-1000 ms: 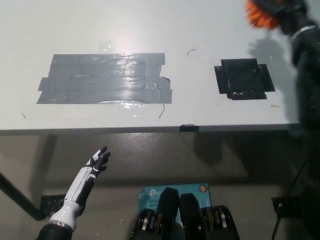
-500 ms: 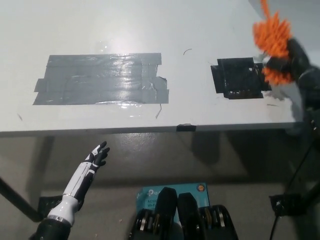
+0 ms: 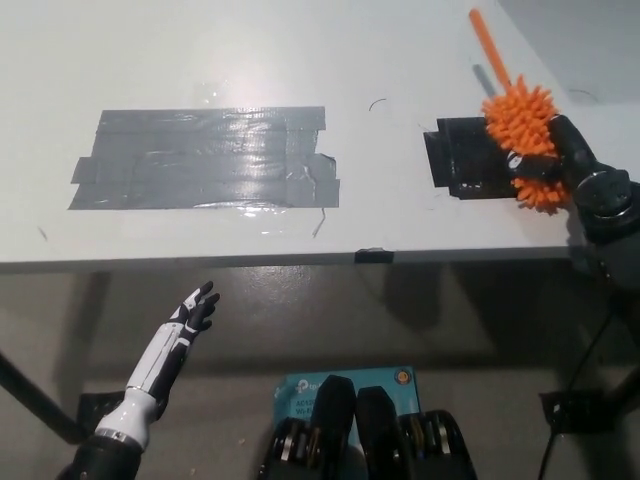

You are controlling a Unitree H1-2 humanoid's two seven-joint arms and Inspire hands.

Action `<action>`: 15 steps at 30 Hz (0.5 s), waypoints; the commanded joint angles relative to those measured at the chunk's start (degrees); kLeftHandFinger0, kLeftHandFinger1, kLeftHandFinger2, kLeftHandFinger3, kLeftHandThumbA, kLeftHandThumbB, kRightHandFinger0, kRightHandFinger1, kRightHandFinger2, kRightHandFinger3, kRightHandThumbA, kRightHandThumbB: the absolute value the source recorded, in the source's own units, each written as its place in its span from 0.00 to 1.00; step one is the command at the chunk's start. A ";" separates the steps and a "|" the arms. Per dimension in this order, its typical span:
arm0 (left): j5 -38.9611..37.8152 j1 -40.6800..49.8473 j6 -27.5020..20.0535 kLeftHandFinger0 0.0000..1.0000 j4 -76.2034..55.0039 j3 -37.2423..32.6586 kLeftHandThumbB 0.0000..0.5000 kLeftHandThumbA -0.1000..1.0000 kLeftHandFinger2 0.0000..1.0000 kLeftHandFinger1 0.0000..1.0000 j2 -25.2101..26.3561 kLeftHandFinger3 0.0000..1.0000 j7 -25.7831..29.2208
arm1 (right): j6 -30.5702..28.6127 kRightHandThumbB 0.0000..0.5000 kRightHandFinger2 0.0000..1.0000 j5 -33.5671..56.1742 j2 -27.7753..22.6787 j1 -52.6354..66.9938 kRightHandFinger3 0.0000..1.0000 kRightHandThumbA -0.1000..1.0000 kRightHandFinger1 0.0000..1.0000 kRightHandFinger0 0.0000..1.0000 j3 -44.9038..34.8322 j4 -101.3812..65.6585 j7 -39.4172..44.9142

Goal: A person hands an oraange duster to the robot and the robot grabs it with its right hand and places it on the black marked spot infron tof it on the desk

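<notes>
Orange duster (image 3: 524, 135) now lower and further toward the middle of the bench than half a second ago, with the bristly head over the right edge of the black marked spot (image 3: 478, 160) and the thin orange handle pointing up and away toward the far side. One second ago only just visible at the top right corner, high above the bench; since then brought down and inward in a steady arc. Held firmly by the black right hand (image 3: 560, 160), fingers wrapped around the bristle part, so clearly not released yet. Cannot tell whether already touching the bench (image 3: 300, 60) or a little above it; a shadow lies close under the bristles. Judged from this: carrying step nearly finished, placing step about to begin. Probably a small shift more to the left still needed, because most of the duster sits over the right border of the spot and partly outside it. Further left, a large patch of grey tape (image 3: 205, 157), not involved. Below the bench edge at lower left, the white left hand (image 3: 190, 320) resting idle, fingers spread and holding nothing, same place as before.
</notes>
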 commanded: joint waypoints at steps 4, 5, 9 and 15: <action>0.31 -1.26 -0.86 1.00 -1.10 0.00 0.37 1.00 1.00 1.00 0.71 1.00 -0.33 | -7.12 0.73 1.00 -0.12 -1.32 -3.36 1.00 0.69 1.00 1.00 2.27 -1.23 6.48; 0.31 -1.28 -0.91 1.00 -1.04 0.00 0.37 1.00 1.00 1.00 0.63 1.00 -0.27 | -7.45 0.75 1.00 -0.04 -1.37 -3.20 1.00 0.71 1.00 1.00 2.19 -1.46 6.25; 0.64 -1.81 -0.62 1.00 -1.09 -0.12 0.36 1.00 1.00 1.00 0.79 1.00 -0.31 | -8.59 0.79 1.00 -0.27 -1.65 -3.34 1.00 0.76 1.00 1.00 2.14 -1.52 5.59; 0.82 -1.81 0.22 1.00 -1.57 -0.32 0.39 1.00 1.00 1.00 0.79 1.00 -0.45 | -7.42 0.81 1.00 -1.35 -1.93 -1.48 1.00 0.82 1.00 1.00 2.52 -5.05 4.21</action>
